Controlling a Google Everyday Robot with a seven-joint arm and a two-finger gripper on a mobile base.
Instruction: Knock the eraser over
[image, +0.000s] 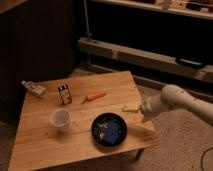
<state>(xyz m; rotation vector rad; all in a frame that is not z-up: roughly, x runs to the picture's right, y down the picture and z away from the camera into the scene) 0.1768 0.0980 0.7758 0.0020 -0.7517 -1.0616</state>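
Note:
The eraser (64, 94) is a small dark block with pale label marks. It stands upright on the wooden table (45, 147), toward the back left. My gripper (131, 108) hangs at the end of the white arm (172, 101) over the table's right side. It is well to the right of the eraser and is not touching it. The orange carrot (94, 96) lies between the eraser and the gripper.
A translucent cup (60, 120) stands in front of the eraser. A whitish tube-shaped bottle (34, 88) lies at the back left. A dark round plate (109, 130) holding something blue sits at the front right. A dark shelf unit stands behind the table.

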